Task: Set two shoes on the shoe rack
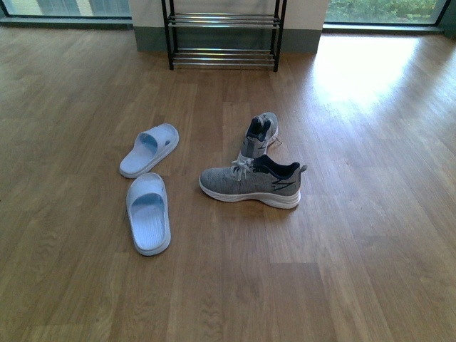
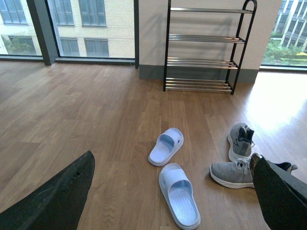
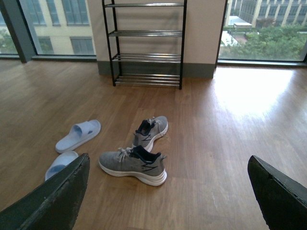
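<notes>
Two grey knit shoes lie on the wood floor. One shoe (image 1: 249,184) stands side-on with its toe to the left. The other shoe (image 1: 260,135) sits just behind it, pointing toward the shoe rack (image 1: 222,21), a black frame with chrome bars against the far wall. Neither arm shows in the front view. My left gripper (image 2: 172,157) is open and high above the floor, with the side-on shoe (image 2: 237,173) partly behind one finger. My right gripper (image 3: 168,159) is also open and empty, well short of the side-on shoe (image 3: 132,165).
Two light blue slide sandals lie left of the shoes, one (image 1: 149,149) angled and one (image 1: 149,212) nearer me. Windows flank the rack wall. A bright sun patch (image 1: 356,68) falls on the floor at right.
</notes>
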You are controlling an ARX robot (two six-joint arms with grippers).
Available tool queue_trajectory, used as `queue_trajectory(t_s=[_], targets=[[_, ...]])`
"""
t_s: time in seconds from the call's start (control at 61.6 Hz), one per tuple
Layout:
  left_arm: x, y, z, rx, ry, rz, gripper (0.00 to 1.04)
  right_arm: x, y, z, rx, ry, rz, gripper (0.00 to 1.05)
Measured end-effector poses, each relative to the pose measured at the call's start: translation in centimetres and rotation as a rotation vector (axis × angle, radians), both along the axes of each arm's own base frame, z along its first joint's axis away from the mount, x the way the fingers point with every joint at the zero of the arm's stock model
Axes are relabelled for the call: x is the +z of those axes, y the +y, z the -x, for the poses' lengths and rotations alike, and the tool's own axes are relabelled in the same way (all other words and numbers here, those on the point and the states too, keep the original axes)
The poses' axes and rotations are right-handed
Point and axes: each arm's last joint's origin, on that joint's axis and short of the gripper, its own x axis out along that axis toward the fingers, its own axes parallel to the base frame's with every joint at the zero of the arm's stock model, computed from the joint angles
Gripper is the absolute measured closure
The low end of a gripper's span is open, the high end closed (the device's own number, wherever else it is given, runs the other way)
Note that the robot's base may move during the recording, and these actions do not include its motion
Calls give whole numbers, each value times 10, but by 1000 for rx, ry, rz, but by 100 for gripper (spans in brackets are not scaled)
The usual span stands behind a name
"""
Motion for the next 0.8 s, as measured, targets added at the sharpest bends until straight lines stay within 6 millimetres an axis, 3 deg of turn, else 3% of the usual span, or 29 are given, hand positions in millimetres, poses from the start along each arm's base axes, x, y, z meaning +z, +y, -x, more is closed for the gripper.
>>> queue_trajectory(t_s=[0.795], targets=[[0,0,0,0,0,0,9,0,0,0,0,0,0,9]])
